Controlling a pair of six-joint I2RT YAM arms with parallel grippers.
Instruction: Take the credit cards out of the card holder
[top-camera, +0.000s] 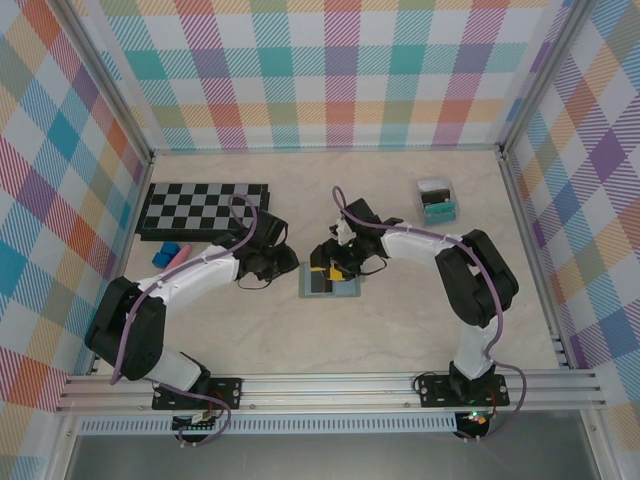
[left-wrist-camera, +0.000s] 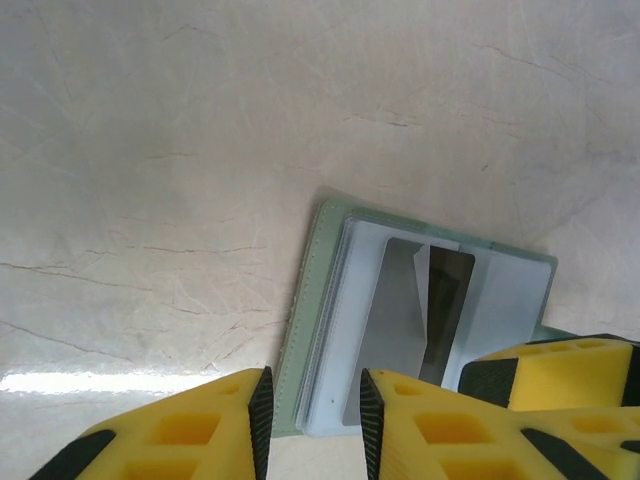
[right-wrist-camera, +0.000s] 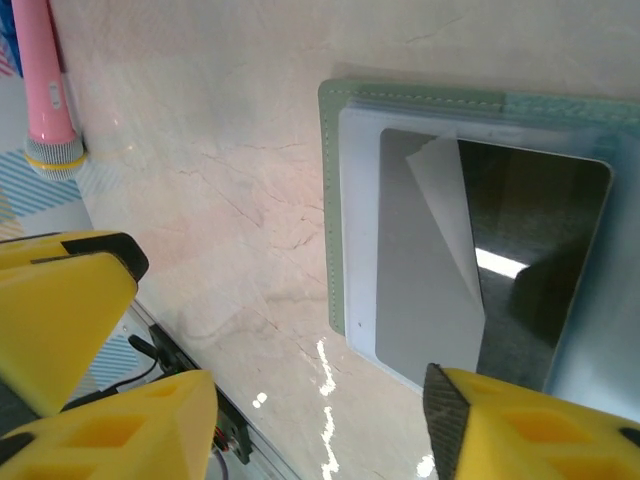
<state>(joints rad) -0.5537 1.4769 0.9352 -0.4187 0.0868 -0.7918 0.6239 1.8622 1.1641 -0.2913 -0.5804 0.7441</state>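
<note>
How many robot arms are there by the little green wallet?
2. The left arm reaches in from the left side of the wallet, and the right arm reaches in from its right side.

Open sage-green bifold card holder (left-wrist-camera: 322, 270) lies flat on the pale marbled bench (left-wrist-camera: 150, 150); glossy grey rectangular card (left-wrist-camera: 395, 320) inside; left tool (left-wrist-camera: 312, 405), yellow fingers (left-wrist-camera: 180, 440) slightly apart, just left of the holder.

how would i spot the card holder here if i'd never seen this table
Find the chessboard at the far left of the table, then move right and nearer, to the table's middle. The card holder lies open and flat there. It is a small sage-green wallet with pale inner pockets, unlike the clear box at far right.
</note>
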